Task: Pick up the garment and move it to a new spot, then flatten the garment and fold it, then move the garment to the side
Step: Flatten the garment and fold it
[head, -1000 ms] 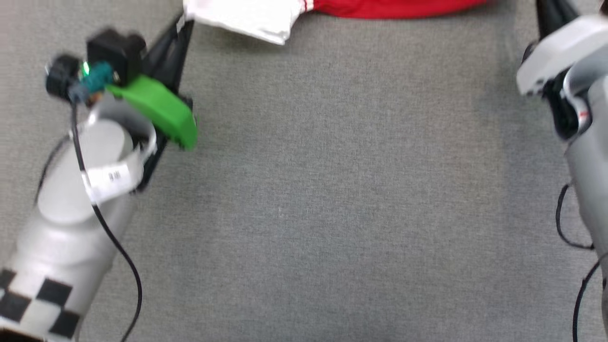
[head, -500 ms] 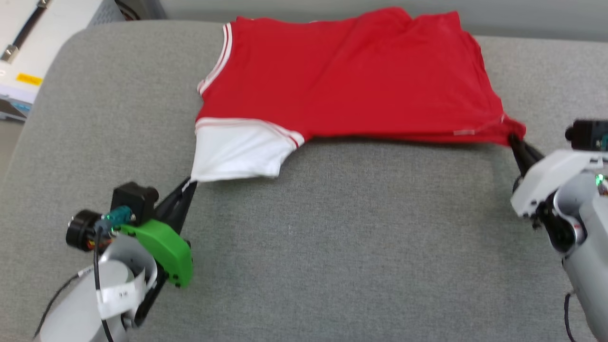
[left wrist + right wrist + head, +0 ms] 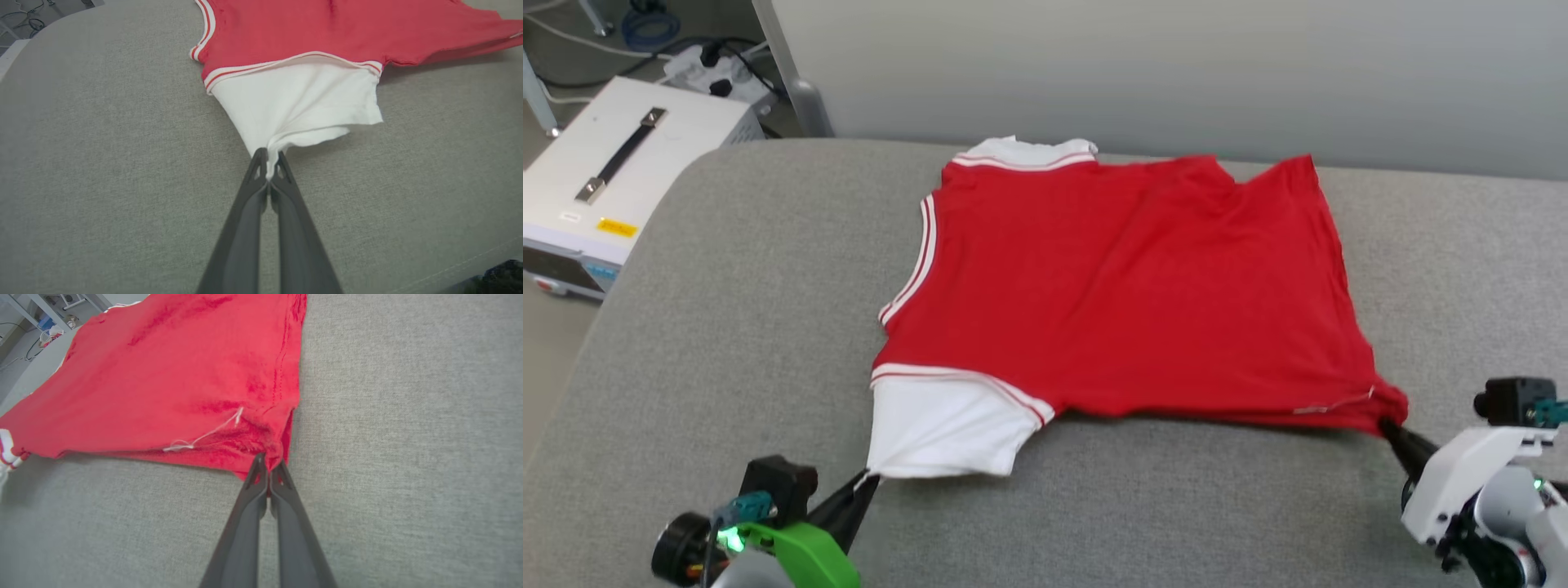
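My view has tilted up and both grippers have moved: shirt (image 3: 1127, 286) lies spread at 12 o'clock on the cushion (image 3: 727, 327), left gripper (image 3: 866, 483) at 7 clamping its sleeve (image 3: 939, 433), right gripper (image 3: 1388, 426) at 4 clamping a hem corner (image 3: 1384, 404), I'd say to tug it flat

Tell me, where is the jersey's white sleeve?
In the head view, the white sleeve lies lower left on the grey cushion, pinched by the left hand.
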Robot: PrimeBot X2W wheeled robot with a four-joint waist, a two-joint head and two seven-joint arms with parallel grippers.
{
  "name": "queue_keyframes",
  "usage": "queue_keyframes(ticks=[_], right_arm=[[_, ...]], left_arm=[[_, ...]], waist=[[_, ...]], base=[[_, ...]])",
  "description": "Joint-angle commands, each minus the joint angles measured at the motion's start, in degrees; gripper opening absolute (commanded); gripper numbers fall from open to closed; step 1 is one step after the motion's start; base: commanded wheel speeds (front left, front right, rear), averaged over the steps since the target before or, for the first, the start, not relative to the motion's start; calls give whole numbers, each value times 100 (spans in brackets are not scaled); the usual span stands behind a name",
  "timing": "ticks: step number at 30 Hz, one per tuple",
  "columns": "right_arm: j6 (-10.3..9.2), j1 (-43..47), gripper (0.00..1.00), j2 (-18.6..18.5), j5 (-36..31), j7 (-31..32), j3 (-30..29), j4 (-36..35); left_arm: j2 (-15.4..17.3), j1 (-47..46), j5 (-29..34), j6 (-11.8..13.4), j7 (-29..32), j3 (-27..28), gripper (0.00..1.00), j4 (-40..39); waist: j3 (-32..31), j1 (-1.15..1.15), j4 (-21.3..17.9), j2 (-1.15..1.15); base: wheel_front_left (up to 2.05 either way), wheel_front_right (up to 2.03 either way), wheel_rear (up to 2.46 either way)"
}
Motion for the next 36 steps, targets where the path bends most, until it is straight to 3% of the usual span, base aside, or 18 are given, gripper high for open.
queue_keyframes(ticks=[1, 11, 18, 26, 29, 36], right_arm=[[-5, 262, 0, -3, -3, 101, -43, -209], [-5, 1905, 0, 101, -303, 745, -780, -1616], [-5, 2730, 0, 348, -538, 1116, -1316, -2573], [-5, 2445, 0, 519, -709, 1399, -1726, -3351], [-5, 2168, 0, 564, -897, 1483, -1797, -3392], [-5, 1359, 0, 695, -1201, 1679, -1722, -3192]], left_arm=[[80, 207, -92, 46, 63, -10, 0, -87], [493, 1162, -556, 46, 653, -303, 0, -792], [605, 1355, -620, 192, 477, -170, 0, -1144], [528, 569, -422, 193, 171, 225, 0, -1241], [437, 171, -322, 204, 185, 302, 0, -1120], [173, -775, -234, -28, 250, 368, 0, -632]], waist=[[-234, 1, -43, 0], [-463, 1, -63, 0], [-384, 1, -141, 0], [-3, 1, -249, 0], [199, 1, -292, 0], [688, 1, -393, 0]], base=[[0, 0, 0], [0, 0, 0], [0, 0, 0], [0, 0, 0], [0, 0, 0], [0, 0, 0]])
